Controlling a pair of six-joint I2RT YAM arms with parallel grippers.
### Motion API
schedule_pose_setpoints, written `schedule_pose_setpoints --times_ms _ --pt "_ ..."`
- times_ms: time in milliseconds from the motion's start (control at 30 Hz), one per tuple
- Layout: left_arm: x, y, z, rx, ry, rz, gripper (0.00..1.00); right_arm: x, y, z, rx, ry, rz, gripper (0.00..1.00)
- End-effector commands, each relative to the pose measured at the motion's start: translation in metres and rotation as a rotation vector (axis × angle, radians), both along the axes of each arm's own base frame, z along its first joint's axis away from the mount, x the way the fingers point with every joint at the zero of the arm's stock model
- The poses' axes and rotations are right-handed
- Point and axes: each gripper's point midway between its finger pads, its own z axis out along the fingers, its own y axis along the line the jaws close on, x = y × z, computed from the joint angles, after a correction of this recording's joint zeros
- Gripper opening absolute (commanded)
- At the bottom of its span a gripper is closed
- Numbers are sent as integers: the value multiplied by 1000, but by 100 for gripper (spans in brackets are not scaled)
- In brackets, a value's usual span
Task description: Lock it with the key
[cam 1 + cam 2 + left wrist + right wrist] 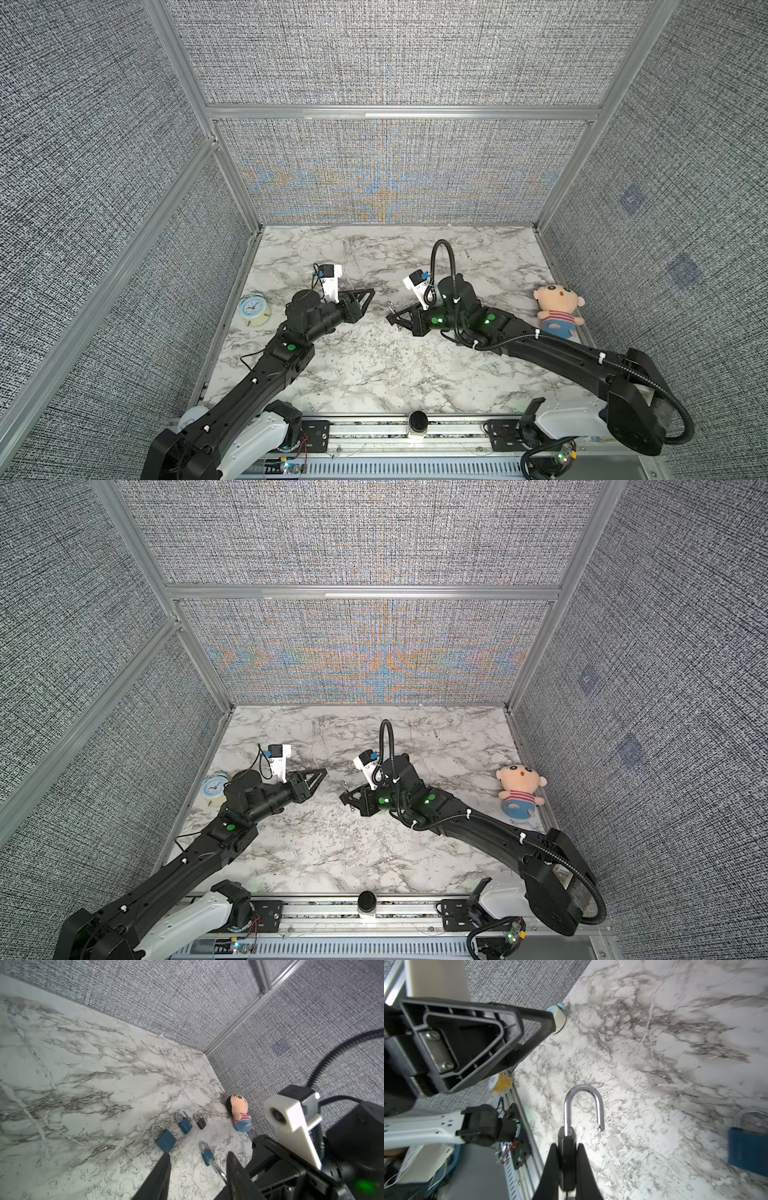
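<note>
- Evidently the holding step is in hand: the right gripper (567,1147) is clamped on the dark body of the padlock (566,1136). Its shackle (584,1087) juts out ahead of the tips, swung open with one leg free.
- The left gripper (197,1156) faces those tips from nearby, with its jaws parted and nothing between them.
- The key cannot be made out for sure. A small metal bit shows behind the right tips, under the lock body, but what it is cannot be told.
- Next, probably, the left jaws must press the free shackle leg into the body, or take the key and turn it. Either calls for a square line on the lock.
- No container is in view: spare padlocks (166,1139), three blue and one dark, lie loose on the marble table (83,1084), beyond the left tips.
</note>
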Motion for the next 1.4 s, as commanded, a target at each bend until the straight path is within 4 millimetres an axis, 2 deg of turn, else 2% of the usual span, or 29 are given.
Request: schedule_pose_setpoints --times_ms 0,200,400,700,1100,1367 --pt "-16 -14 23 -43 -117 -133 45 -26 2 12 66 66 177 0" --pt "-29 -32 26 -84 -115 -291 44 -34 2 18 117 122 260 0" --pt "-35 -39 24 -100 -120 -361 44 -41 4 17 144 174 321 0" --pt "-49 -48 10 -109 -68 -481 36 -35 -1 24 187 208 331 0" --pt "-51 -50 -4 -85 -36 -509 28 -27 -9 20 178 229 300 0" --pt "-50 -48 -9 -65 -25 -489 26 -25 -13 20 170 227 285 0"
